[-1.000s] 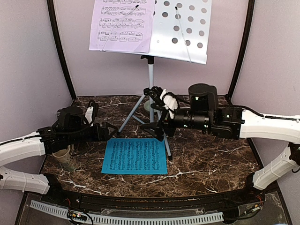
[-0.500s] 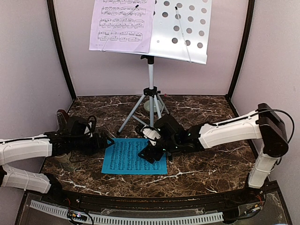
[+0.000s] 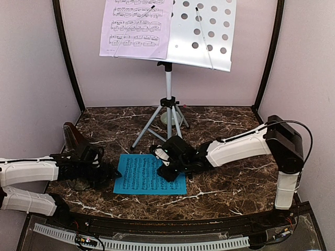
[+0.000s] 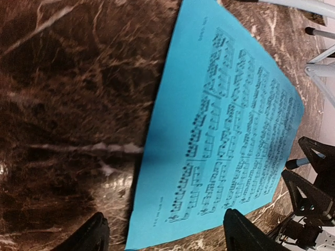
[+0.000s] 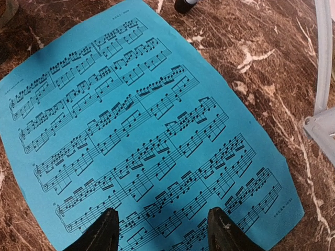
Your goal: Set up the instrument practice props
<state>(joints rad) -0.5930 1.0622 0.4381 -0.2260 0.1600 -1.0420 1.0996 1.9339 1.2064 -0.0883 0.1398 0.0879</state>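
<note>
The silver tripod music stand (image 3: 168, 99) stands at the back, its perforated grey tray (image 3: 207, 34) holding the lilac sheet (image 3: 136, 29) on the left half. The bright-blue sheet (image 3: 144, 175) lies flat on the marble table in front of the tripod. My left gripper (image 3: 111, 175) is open at the sheet's left edge; in the left wrist view (image 4: 167, 235) its fingers straddle the sheet's (image 4: 230, 120) near corner. My right gripper (image 3: 166, 170) is open just above the sheet's right part (image 5: 165, 230). The dark-brown metronome (image 3: 72, 137) stands at far left.
A tripod leg (image 5: 322, 52) and its rubber foot (image 5: 183, 4) lie close to the blue sheet's far edge. A cream mug (image 3: 78, 183) is mostly hidden under my left arm. A small pale object (image 3: 164, 119) sits behind the tripod.
My right arm has swung down from beside the tripod and lowered its open gripper over the blue sheet. My left arm has dropped toward the sheet's left edge, uncovering the metronome.
</note>
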